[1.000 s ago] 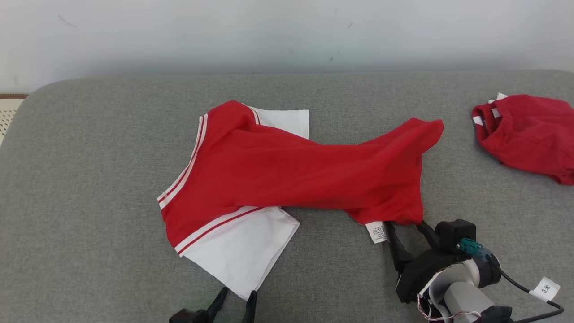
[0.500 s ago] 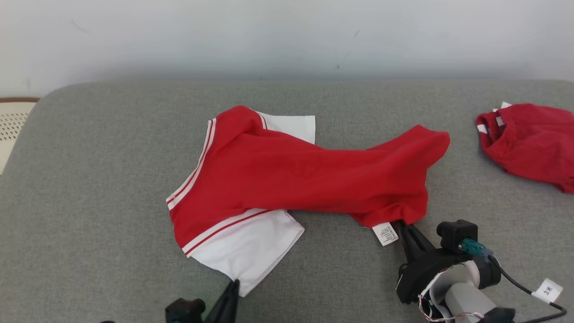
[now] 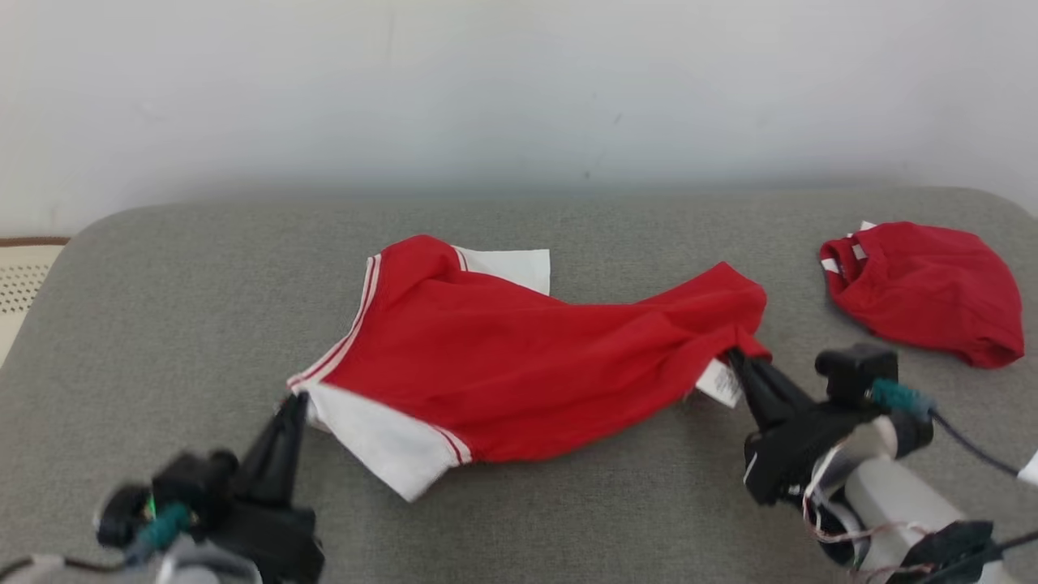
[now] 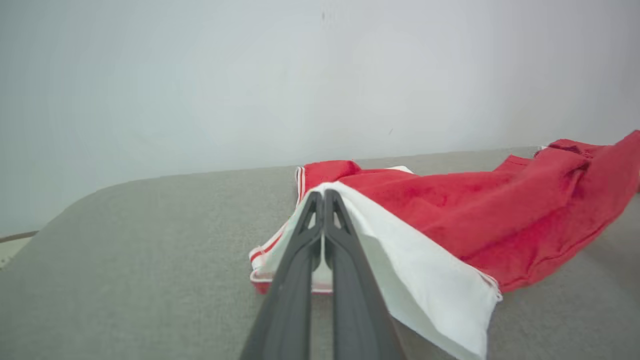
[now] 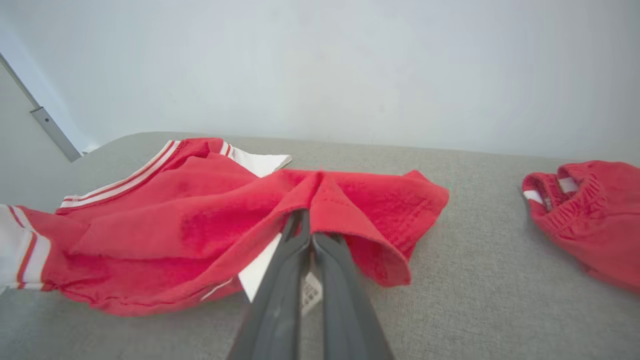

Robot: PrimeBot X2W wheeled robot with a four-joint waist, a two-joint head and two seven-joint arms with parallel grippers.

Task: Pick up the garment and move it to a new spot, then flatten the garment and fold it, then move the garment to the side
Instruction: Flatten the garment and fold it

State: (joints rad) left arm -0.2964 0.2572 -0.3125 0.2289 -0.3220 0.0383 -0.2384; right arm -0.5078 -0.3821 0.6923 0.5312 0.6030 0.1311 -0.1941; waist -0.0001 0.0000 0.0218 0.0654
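- A red shirt [image 3: 519, 365] with white sleeves and red-and-white striped trim lies crumpled across the middle of a grey fabric-covered table [image 3: 162, 308], stretched roughly from 9 o'clock to 3 o'clock.
- The left pincer [image 3: 293, 405], at about 8 o'clock from the shirt's middle, is clamped shut on the edge of a white sleeve [image 3: 381, 442]. In the left wrist view its two dark fingers press together with white cloth draped over their tips and falling off to one side.
- The right pincer [image 3: 734, 357], at about 3 o'clock from the shirt's middle, is closed on the shirt's red hem, which is bunched and raised around the fingertips.
- A small white label [image 3: 720, 383] hangs from the hem just beside the right pincer's fingers.
- Between the two pincers the red cloth sags in loose folds onto the table.
- A second red piece of clothing [image 3: 924, 292] sits in a heap at 2 o'clock, well apart from the shirt.
- A plain pale wall [image 3: 519, 97] stands behind the table at 12 o'clock.
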